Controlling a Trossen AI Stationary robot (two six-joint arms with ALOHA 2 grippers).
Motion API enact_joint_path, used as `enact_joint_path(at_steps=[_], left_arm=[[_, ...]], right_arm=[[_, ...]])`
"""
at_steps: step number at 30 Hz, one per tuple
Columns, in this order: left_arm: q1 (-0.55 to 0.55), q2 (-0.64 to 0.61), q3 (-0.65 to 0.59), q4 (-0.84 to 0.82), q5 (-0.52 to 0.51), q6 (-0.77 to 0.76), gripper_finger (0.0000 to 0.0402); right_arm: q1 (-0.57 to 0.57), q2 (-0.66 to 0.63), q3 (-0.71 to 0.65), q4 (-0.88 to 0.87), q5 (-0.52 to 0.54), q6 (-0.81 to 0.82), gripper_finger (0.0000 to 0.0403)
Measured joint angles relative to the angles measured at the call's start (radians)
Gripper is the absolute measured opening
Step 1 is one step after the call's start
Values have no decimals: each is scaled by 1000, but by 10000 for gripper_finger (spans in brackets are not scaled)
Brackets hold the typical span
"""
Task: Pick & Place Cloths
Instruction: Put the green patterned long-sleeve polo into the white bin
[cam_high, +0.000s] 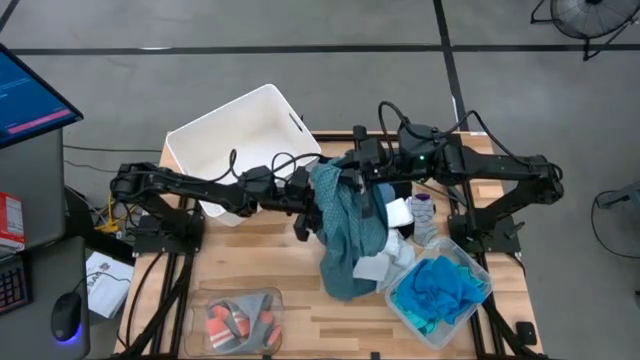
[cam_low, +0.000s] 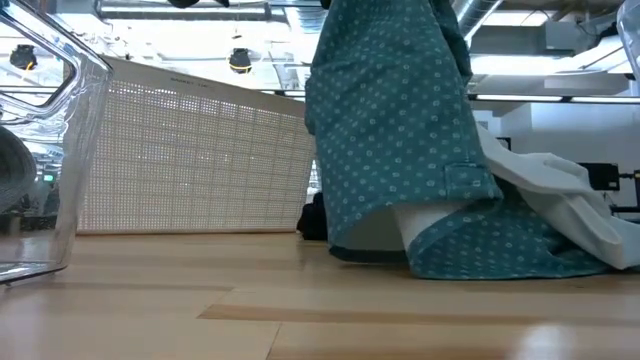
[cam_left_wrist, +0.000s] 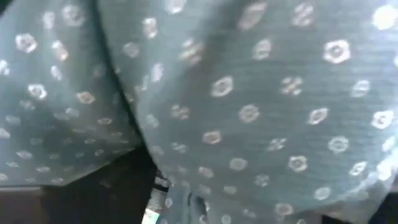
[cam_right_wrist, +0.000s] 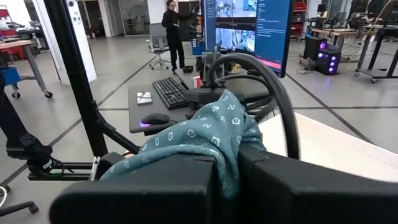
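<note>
R gripper (cam_right_wrist: 227, 171) clamped on dark teal-green cloth (cam_high: 345, 225), raised at table ctr; hem trails onto pile near-right. L gripper (cam_high: 312, 210) against cloth's left side, fingers open, whether closing can't tell. White bin (cam_high: 240, 135) far-left.

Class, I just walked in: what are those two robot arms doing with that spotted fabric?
The right arm holds one dark teal-green spotted cloth up over the table's middle. The right tool is shut on its top edge; the left tool is against its side, open, though I can't tell whether it is closing. The cloth's lower end drapes on the table. A white bin sits behind, and a turquoise cloth fills a clear container.
</note>
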Motion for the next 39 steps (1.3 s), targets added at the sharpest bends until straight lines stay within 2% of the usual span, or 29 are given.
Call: enact_joint_path(at_steps=[3,8,9,12,16,23,32,39], left_arm=[[0,-1,0,6,0,-5,211],[0,-1,6,38,11,-24,36],[0,0,17,39,16,-28,20],[-3,-25,50,37,18,-15,8],[0,-115,73,40,15,68,2],[52,-303,74,-9,-64,242,1],[240,-508,97,-40,-211,400,0],[431,-567,198,-52,-229,461,0]], right_arm=[[-7,0,0,0,0,1,10],[-15,0,1,0,0,18,14],[-17,-2,1,0,0,18,14],[-29,-25,1,1,1,18,19],[-60,-92,2,14,1,18,46],[-125,-231,3,12,8,18,88],[-158,-300,3,-134,8,18,118],[-158,-257,1,-273,5,24,123]])
